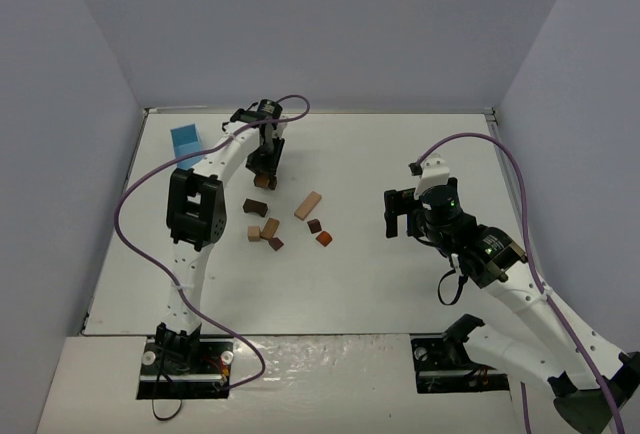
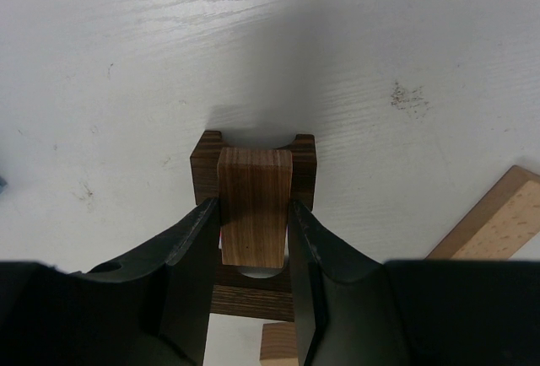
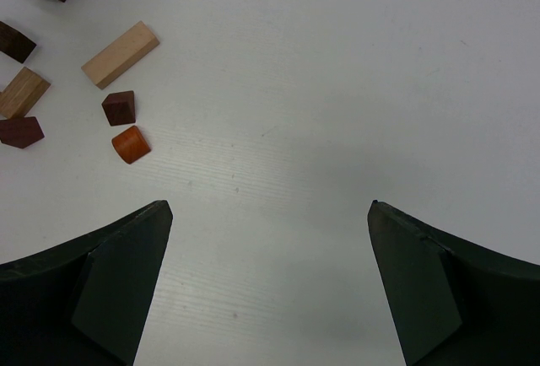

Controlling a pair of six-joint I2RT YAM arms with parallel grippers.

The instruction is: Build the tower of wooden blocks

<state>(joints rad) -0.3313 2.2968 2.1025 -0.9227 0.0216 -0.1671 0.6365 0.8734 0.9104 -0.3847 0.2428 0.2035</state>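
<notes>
My left gripper is shut on a mid-brown wood block, held lengthwise between the fingers. Directly beneath it lies a dark brown block with a curved cut-out; I cannot tell whether the two touch. In the top view this gripper hangs at the back of the table, left of centre. The other wood blocks lie loose in front of it: a long tan bar, several dark brown pieces, two smaller tan blocks and an orange piece. My right gripper is open over bare table, right of the blocks.
A light blue box stands at the back left beside the left arm. The tan bar lies just right of the left gripper. White walls enclose the table on three sides.
</notes>
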